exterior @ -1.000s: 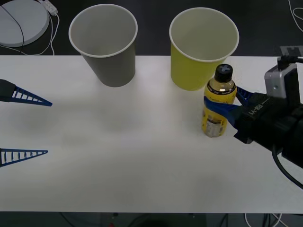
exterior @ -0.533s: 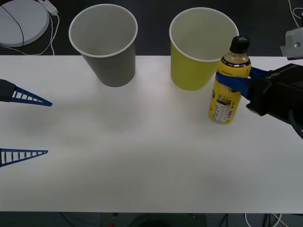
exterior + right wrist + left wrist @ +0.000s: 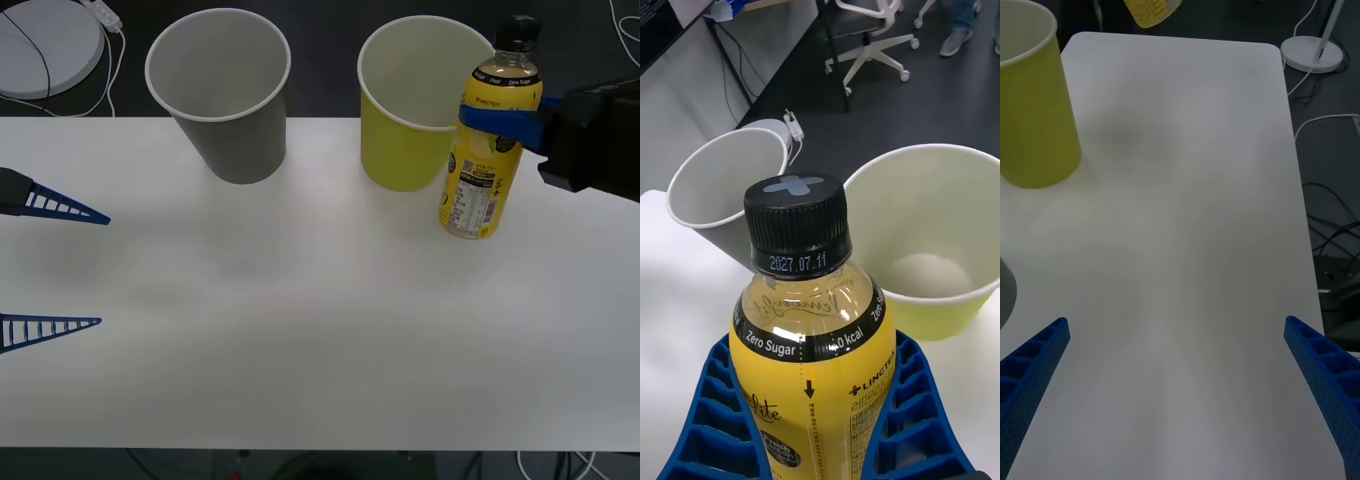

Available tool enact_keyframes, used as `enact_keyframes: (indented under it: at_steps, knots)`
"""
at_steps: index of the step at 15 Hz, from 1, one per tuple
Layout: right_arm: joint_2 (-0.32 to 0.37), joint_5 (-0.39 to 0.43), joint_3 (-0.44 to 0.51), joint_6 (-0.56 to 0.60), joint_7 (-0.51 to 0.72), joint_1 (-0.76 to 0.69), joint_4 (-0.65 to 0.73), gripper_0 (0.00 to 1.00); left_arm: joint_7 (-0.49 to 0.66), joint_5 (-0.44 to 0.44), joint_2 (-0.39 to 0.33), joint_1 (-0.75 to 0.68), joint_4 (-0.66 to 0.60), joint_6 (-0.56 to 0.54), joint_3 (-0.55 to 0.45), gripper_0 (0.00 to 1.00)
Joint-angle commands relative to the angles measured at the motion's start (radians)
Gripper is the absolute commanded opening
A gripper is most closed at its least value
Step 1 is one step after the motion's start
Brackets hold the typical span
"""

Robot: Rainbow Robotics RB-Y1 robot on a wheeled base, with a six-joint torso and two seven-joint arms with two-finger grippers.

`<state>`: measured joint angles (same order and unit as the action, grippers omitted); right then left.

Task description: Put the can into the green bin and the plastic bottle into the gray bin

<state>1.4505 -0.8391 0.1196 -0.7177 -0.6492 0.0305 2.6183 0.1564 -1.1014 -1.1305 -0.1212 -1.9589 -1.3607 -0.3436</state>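
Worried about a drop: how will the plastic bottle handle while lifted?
Filled with yellow drink nearly to the cap, the plastic bottle is probably heavy for its size. The right tool grips its smooth upper body, so it might slip. Tall and narrow, it may tip when set down.

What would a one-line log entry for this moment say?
right gripper: shut on plastic bottle, lifted beside green bin | left gripper: open, idle at table's left | gray bin: empty

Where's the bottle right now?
Front view, right side: the bottle is upright in the right claw, lifted beside the green bin, on its right.
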Motion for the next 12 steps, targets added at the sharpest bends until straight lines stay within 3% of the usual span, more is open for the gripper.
enact_keyframes:
  at_steps: [1,6,8,12]
  knots:
    - [0.025,-0.100,0.000,-0.062,-0.009,0.115,0.000,0.00,0.000,0.000,0.000,0.000,0.000,0.000,0.000,1.00]
    - [0.041,-0.279,-0.044,-0.121,-0.053,0.330,0.000,0.00,0.000,0.000,0.000,0.000,0.000,0.000,0.000,1.00]
    - [0.039,-0.287,-0.144,-0.144,-0.072,0.456,0.000,0.00,0.000,0.000,0.000,0.000,0.000,0.000,0.000,1.00]
    - [0.001,-0.287,-0.433,-0.174,-0.081,0.775,0.000,0.00,0.000,0.000,0.000,0.000,0.000,0.000,0.000,1.00]
